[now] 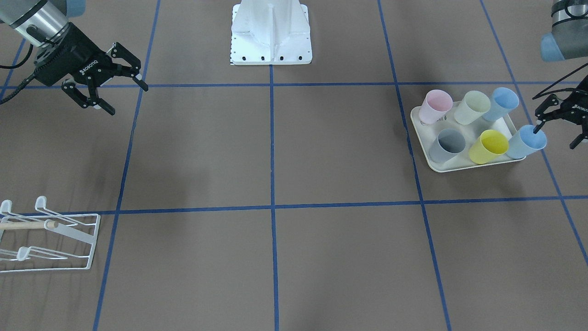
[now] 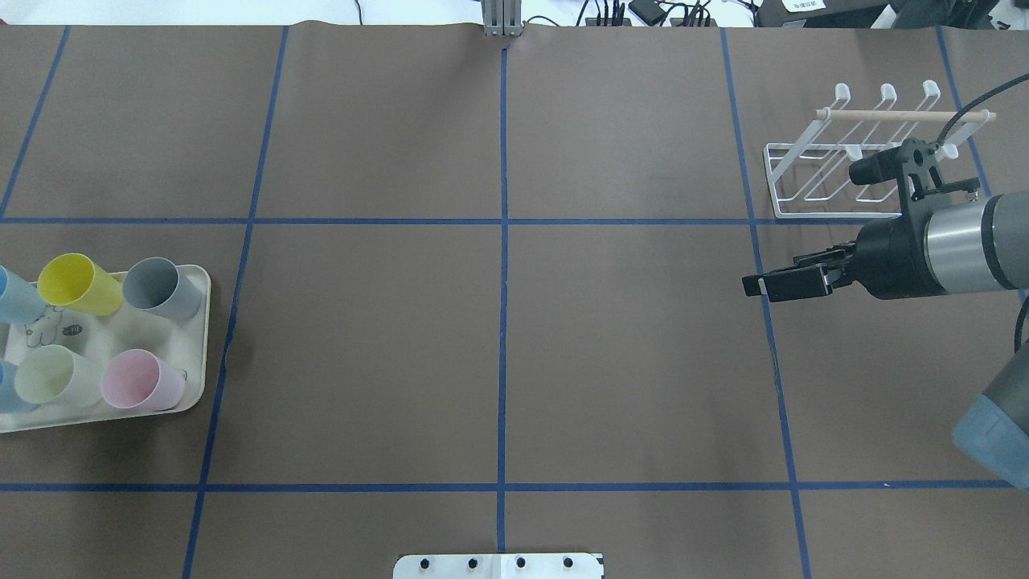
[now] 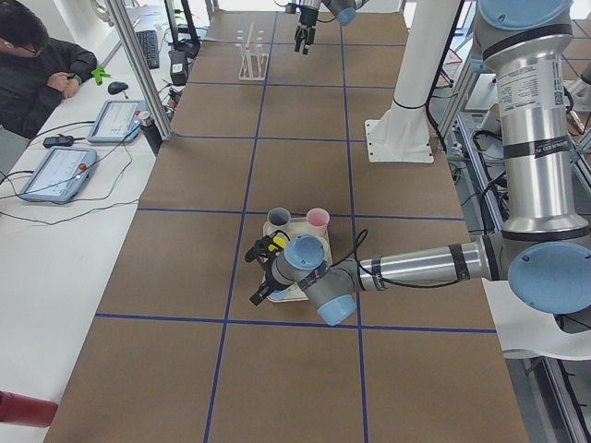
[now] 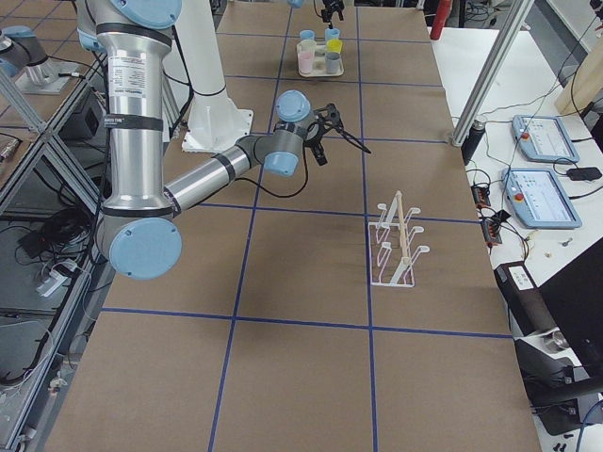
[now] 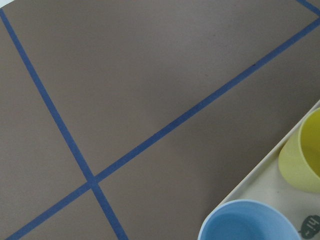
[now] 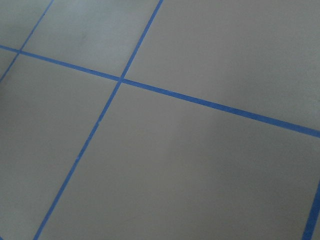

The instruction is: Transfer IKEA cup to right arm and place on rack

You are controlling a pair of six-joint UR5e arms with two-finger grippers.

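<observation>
Several pastel IKEA cups stand on a cream tray [image 1: 442, 168]. A light-blue cup [image 1: 526, 142] sits at the tray corner nearest my left gripper [image 1: 556, 137]. That gripper is open, with one fingertip at the cup's rim and the other well clear on the far side. The left wrist view shows the same blue cup [image 5: 250, 224] just below the camera, beside a yellow cup [image 5: 302, 160]. My right gripper [image 1: 127, 99] hangs open and empty above the table on the opposite side. It hovers a little short of the white wire rack [image 2: 836, 173], which holds nothing.
The tray [image 2: 120, 330] also carries grey, pink, pale green and another blue cup. The robot's white base [image 1: 271, 34] is at mid-table. Blue tape lines grid the brown table. A person sits at a side bench [image 3: 46, 65] with tablets.
</observation>
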